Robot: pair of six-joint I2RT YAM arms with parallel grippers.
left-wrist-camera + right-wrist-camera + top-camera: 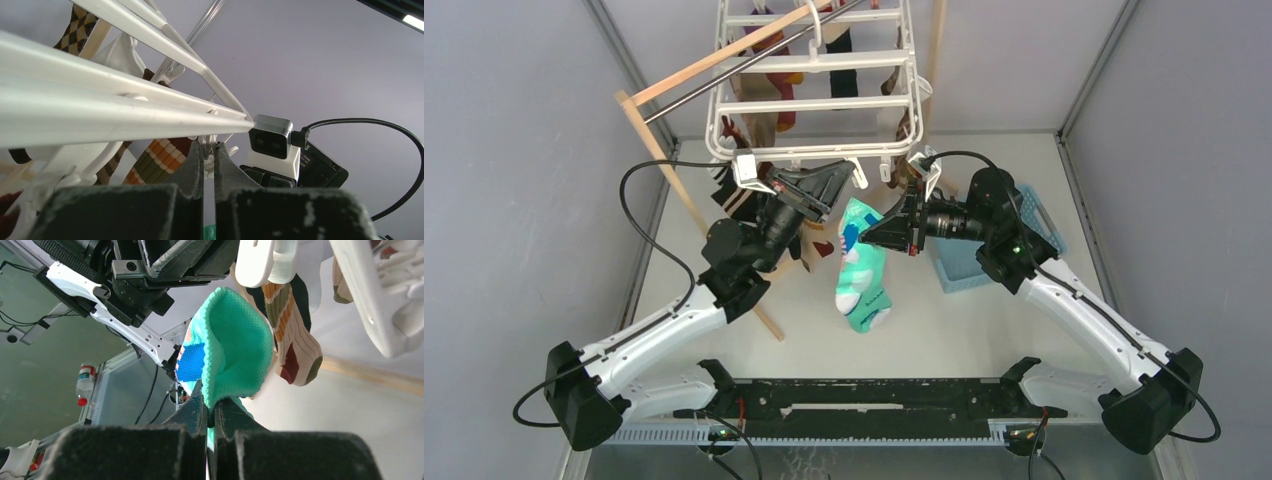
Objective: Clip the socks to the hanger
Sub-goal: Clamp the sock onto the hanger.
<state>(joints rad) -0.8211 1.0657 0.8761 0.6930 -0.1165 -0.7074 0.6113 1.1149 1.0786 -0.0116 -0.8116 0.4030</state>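
Note:
The white hanger (814,105) hangs at the back centre, with several socks clipped under it. My left gripper (851,179) is at its front edge, shut on a small white clip (223,150) below the frame bar (100,107). My right gripper (865,232) is shut on the cuff of the mint-green sock (862,270), which hangs down just below that clip. In the right wrist view the sock's open cuff (237,347) rises from my jaws (211,401) toward a white clip (265,262). A brown and orange sock (292,340) hangs clipped beside it and also shows in the left wrist view (160,160).
A wooden pole stand (686,195) leans across the left side, with a metal rod (754,65) crossing the hanger. A blue basket (969,262) sits under the right arm. Dark and patterned socks (769,110) hang further back on the frame.

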